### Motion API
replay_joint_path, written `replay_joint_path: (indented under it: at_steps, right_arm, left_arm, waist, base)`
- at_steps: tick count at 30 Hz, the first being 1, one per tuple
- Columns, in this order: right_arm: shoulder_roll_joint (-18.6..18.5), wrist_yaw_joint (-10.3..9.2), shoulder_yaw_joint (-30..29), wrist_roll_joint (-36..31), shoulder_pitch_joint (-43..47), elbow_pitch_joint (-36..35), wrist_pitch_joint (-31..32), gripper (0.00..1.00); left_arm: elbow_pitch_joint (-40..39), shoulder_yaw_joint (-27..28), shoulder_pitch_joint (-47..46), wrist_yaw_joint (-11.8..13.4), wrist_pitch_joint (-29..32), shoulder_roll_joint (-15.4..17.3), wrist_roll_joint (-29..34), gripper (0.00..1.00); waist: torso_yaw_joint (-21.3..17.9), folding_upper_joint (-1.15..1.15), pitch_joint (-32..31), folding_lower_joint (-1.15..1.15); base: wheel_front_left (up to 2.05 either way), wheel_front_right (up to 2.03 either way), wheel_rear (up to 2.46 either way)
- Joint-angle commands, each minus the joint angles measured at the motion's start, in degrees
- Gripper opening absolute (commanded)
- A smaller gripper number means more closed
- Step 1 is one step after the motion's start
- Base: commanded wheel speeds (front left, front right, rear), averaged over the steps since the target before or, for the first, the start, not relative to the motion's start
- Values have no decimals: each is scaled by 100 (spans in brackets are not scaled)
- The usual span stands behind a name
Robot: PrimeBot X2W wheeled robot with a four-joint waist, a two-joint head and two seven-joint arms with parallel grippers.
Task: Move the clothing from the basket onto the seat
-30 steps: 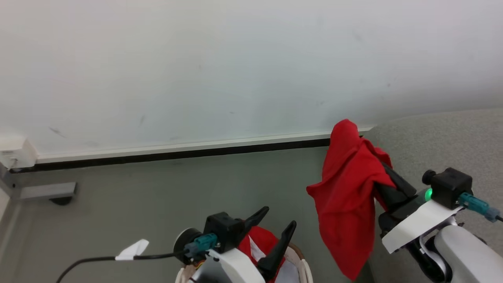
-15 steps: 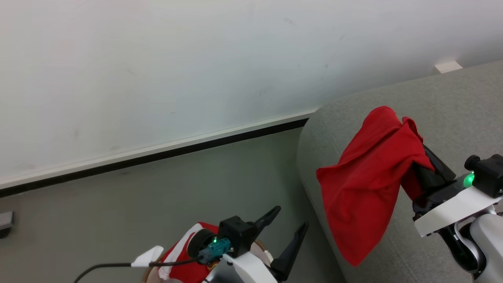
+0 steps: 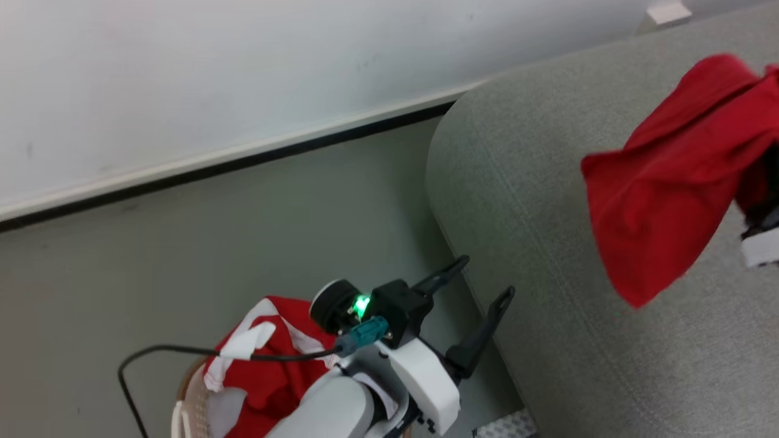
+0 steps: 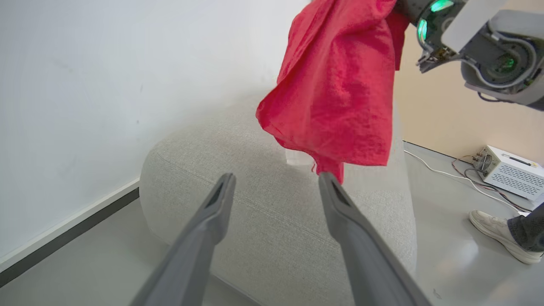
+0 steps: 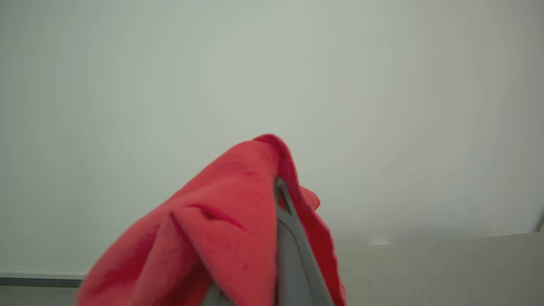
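Observation:
A red garment (image 3: 663,188) hangs from my right gripper (image 5: 278,189), which is shut on its top fold high over the light grey seat (image 3: 548,255). The cloth drapes over the fingers and hides most of them. In the left wrist view the same garment (image 4: 335,85) dangles above the seat (image 4: 276,229). My left gripper (image 3: 487,278) is open and holds nothing, near the seat's rounded corner. Below it sits the white basket (image 3: 182,404) with more red clothing (image 3: 268,377) with white stripes inside.
A white wall with a dark baseboard (image 3: 213,167) runs behind the grey floor. In the left wrist view a person's shoe (image 4: 497,233), a white box (image 4: 510,170) and cables (image 4: 442,168) lie on the floor beyond the seat.
The head camera has swung right, bringing more of the seat into view. My right gripper has carried the red garment from beside the seat's edge to over the seat. The left gripper stays open.

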Motion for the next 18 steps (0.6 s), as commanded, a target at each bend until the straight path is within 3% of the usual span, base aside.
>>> replay_joint_path:
  at_steps: [1, 9, 18]
  right_arm:
    - [-58, -13, -106, -35, -184, 41, -18, 0]
    - [-380, -12, -1265, -499, -1802, 893, 80, 0]
    - [-658, -12, -2583, -1908, -3192, 2812, 204, 0]
  left_arm:
    - [-10, -1, -135, -17, 5, 32, 87, 100]
    - [53, -102, -1136, -136, -3, 16, 270, 100]
    - [357, -269, -1862, -165, -336, -86, 152, 100]
  waist:
    - [101, 0, 525, -1]
    - [488, 0, 1779, -1]
    - [1210, 0, 2670, -1]
  base:
    - [0, 0, 0]
    - [0, 0, 0]
    - [0, 0, 0]
